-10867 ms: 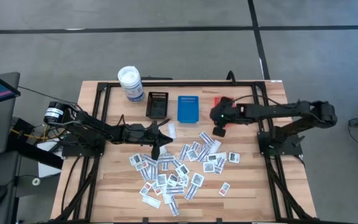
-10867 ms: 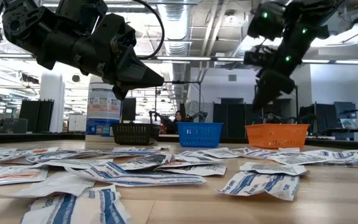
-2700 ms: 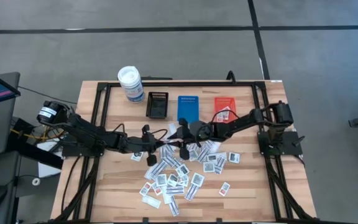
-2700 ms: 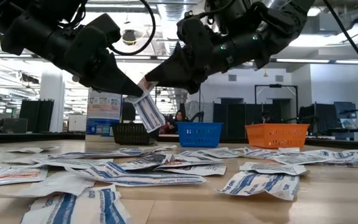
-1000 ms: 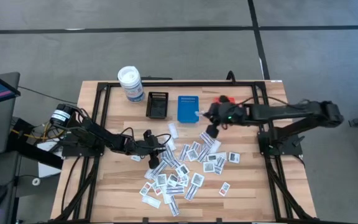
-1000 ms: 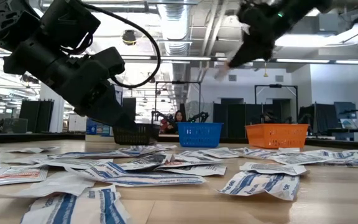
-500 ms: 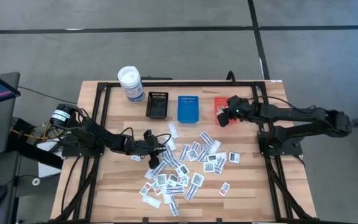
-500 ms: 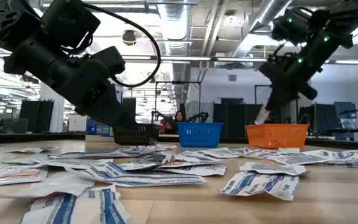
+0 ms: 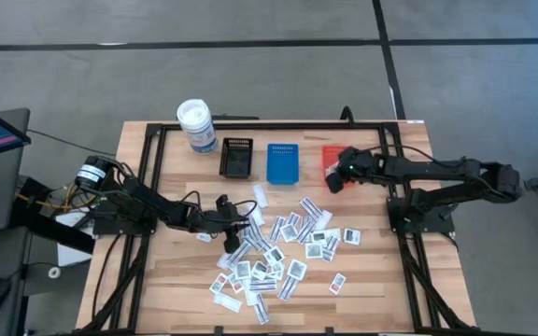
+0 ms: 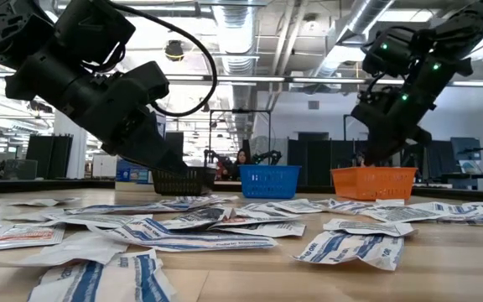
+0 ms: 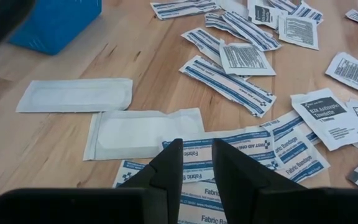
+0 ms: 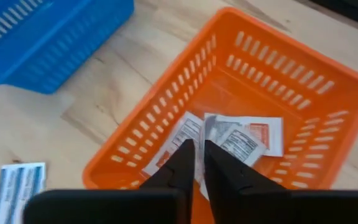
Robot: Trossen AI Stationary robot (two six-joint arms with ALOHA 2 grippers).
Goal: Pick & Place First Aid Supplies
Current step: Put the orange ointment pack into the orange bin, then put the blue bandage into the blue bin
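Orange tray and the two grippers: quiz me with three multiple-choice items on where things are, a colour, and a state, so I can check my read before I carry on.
1. Where is the right gripper?
A. over the orange tray
B. over the black tray
C. beside the white canister

2. What colour is the tray between the black and orange ones?
A. green
B. blue
C. yellow

3. What is in the orange tray?
A. nothing
B. a canister
C. a few flat packets

Key:
1. A: the high view has the right arm's tip at the orange tray, and its wrist view looks straight down into it.
2. B: the blue tray sits in the middle of the row.
3. C: the right wrist view shows printed packets lying on the tray's floor.

The left gripper is low over the packet pile.
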